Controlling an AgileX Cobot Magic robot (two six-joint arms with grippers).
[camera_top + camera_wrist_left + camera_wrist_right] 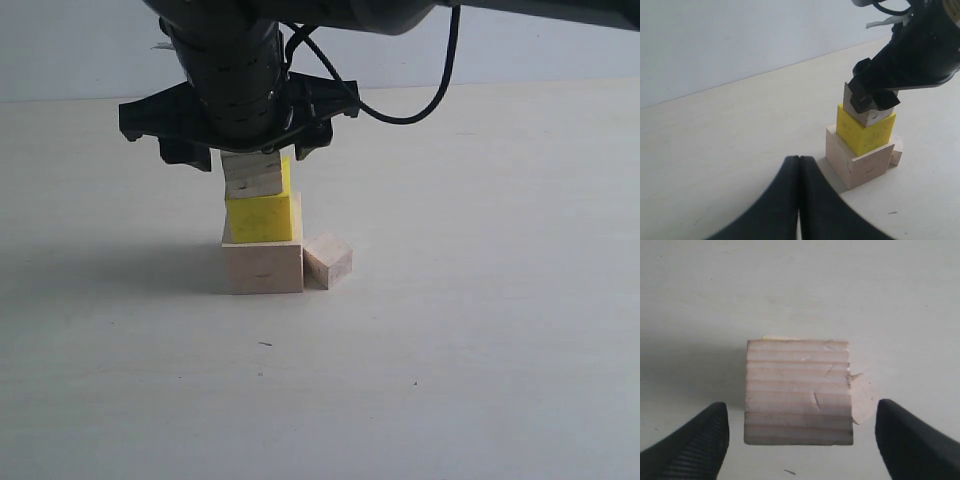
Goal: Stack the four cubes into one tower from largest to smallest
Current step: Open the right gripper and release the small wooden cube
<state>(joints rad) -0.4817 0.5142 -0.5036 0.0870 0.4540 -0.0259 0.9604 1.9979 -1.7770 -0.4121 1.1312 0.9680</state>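
- Your right gripper (pixel 801 437) hangs over the tower with its jaws spread, one on each side of a small pale bare-wood cube (pixel 252 176) and clear of both faces.
- That cube sits on the medium bright yellow cube (pixel 260 217), which rests on the large pale bare-wood cube (pixel 262 268).
- The second small pale wood cube (pixel 328 261) lies on the pale table (pixel 480 350), just beside the large cube.
- Your left gripper (pixel 799 200) is closed on nothing, off to the side, away from the tower.

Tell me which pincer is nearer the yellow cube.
Right. The right pincer is above the yellow cube, open around the small wood cube on it; the left pincer is shut, off to the side.
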